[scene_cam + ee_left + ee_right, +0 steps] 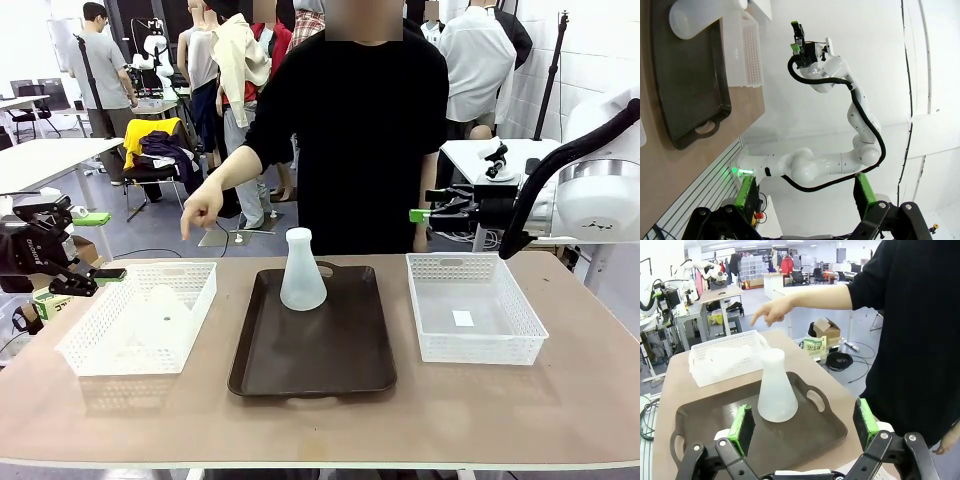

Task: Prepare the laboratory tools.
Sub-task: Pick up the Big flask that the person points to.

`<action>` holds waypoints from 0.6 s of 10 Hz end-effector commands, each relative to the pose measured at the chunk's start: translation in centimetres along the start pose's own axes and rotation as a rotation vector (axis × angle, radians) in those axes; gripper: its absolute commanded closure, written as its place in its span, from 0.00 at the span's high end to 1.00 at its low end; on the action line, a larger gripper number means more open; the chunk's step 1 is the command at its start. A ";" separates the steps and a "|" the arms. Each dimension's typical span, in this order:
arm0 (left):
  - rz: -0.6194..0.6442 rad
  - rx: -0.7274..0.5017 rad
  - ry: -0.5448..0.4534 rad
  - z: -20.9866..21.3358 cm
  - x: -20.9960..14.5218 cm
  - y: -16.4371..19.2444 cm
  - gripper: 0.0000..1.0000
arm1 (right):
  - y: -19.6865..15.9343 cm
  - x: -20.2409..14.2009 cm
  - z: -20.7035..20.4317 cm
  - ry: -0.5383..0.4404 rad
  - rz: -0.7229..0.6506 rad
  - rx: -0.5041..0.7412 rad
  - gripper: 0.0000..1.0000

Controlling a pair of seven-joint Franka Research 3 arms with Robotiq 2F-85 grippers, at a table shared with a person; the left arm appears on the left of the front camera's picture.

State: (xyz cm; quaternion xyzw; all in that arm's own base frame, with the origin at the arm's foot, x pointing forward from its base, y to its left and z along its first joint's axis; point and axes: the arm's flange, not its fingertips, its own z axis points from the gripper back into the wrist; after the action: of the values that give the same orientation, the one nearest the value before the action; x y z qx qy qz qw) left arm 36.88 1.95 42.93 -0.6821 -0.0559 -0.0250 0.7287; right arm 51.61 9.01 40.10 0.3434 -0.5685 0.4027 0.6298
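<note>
One translucent whitish conical flask (303, 272) (775, 390) (692, 20) stands upright on the dark brown tray (330, 350) (705, 420) (687, 85). A second whitish flask (158, 312) (727, 360) shows faintly inside the left white basket (95, 345); its pose is unclear. My left gripper (85, 280) (805, 195) hovers open at the table's left edge, beside that basket. My right gripper (424, 208) (804, 427) (797, 39) is open in the air above the right basket, pointing at the tray. Neither holds anything.
A person in black stands at the far side, one hand (200, 215) (769, 314) pointing down over the left basket. An empty white lattice basket (475, 345) (746, 50) sits right of the tray. The front strip of the table is bare.
</note>
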 end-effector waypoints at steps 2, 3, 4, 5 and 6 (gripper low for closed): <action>-0.005 -0.003 -0.005 0.1 -0.1 -0.1 1.00 | 0.1 0.2 -0.1 0.011 -0.001 -0.009 1.00; -0.005 -0.003 -0.005 0.1 -0.1 -0.1 1.00 | 0.1 0.2 -0.1 0.011 -0.001 -0.009 1.00; -0.005 -0.003 -0.005 0.1 -0.1 -0.1 1.00 | 0.1 0.2 -0.1 0.011 -0.001 -0.009 1.00; -0.005 -0.003 -0.005 0.1 -0.1 -0.1 1.00 | 0.1 0.2 -0.1 0.011 -0.001 -0.009 1.00; -0.005 -0.003 -0.005 0.1 -0.1 -0.1 1.00 | 0.1 0.2 -0.1 0.011 -0.001 -0.009 1.00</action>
State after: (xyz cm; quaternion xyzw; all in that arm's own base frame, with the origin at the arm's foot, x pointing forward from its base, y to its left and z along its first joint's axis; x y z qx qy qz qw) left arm 36.88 1.95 42.93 -0.6821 -0.0559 -0.0250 0.7287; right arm 51.61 9.01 40.10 0.3433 -0.5685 0.4028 0.6299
